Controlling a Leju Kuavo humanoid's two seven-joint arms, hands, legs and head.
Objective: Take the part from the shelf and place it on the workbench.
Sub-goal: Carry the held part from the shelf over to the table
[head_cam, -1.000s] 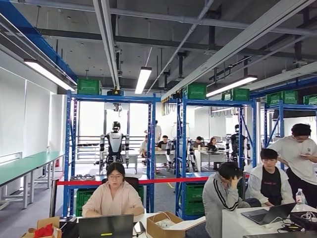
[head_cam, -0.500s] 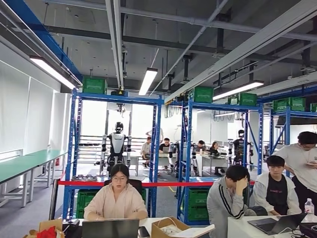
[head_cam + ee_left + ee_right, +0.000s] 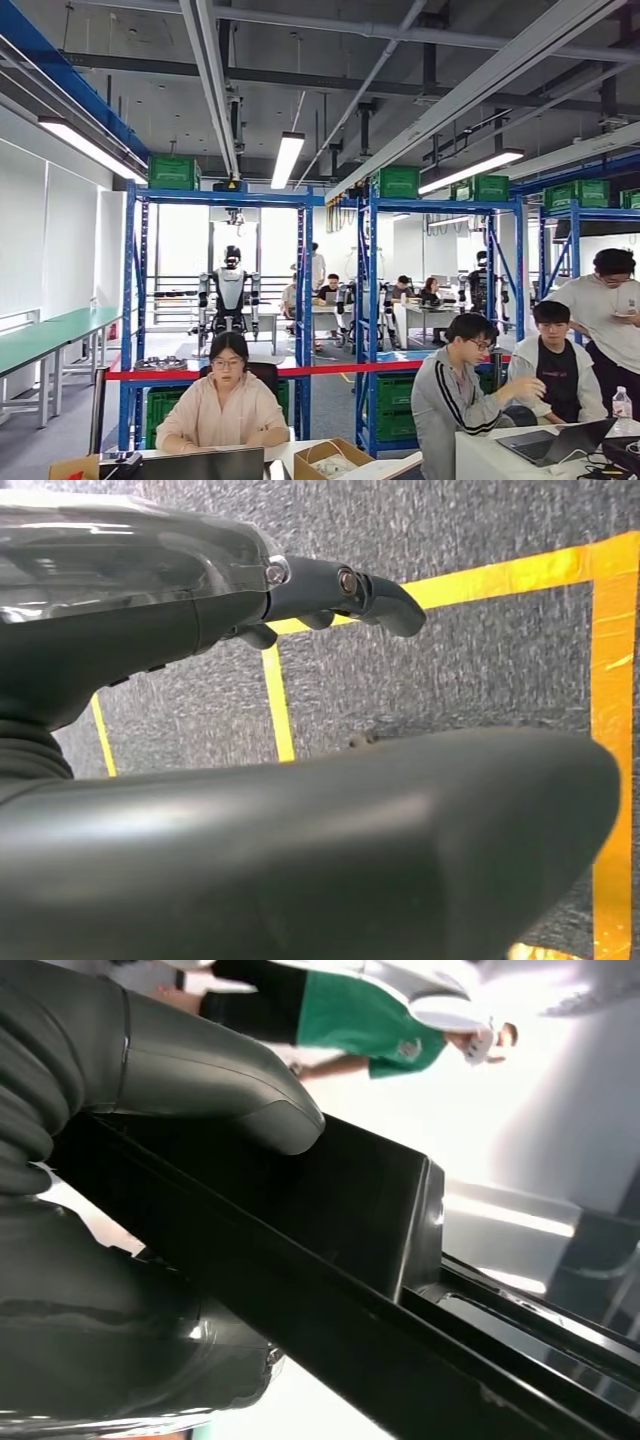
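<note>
In the right wrist view my right hand grips a long black block-shaped part, with the thick thumb pressed on one face and the dark fingers curled under the other. My left hand hangs over grey carpet with yellow floor tape; its fingers are stretched out and apart from the thumb, with nothing between them. Blue shelf racks with green crates stand across the room in the head view. A green-topped bench runs along the left wall.
Several people sit at white tables with laptops close in front, and one stands at the far right. A red barrier tape spans the racks. Other humanoid robots stand behind. A person in green is near my right hand.
The head camera swung slightly left, then back right, so the whole scene shifted. The seated person at right lowered a hand from the head and reaches toward a laptop.
</note>
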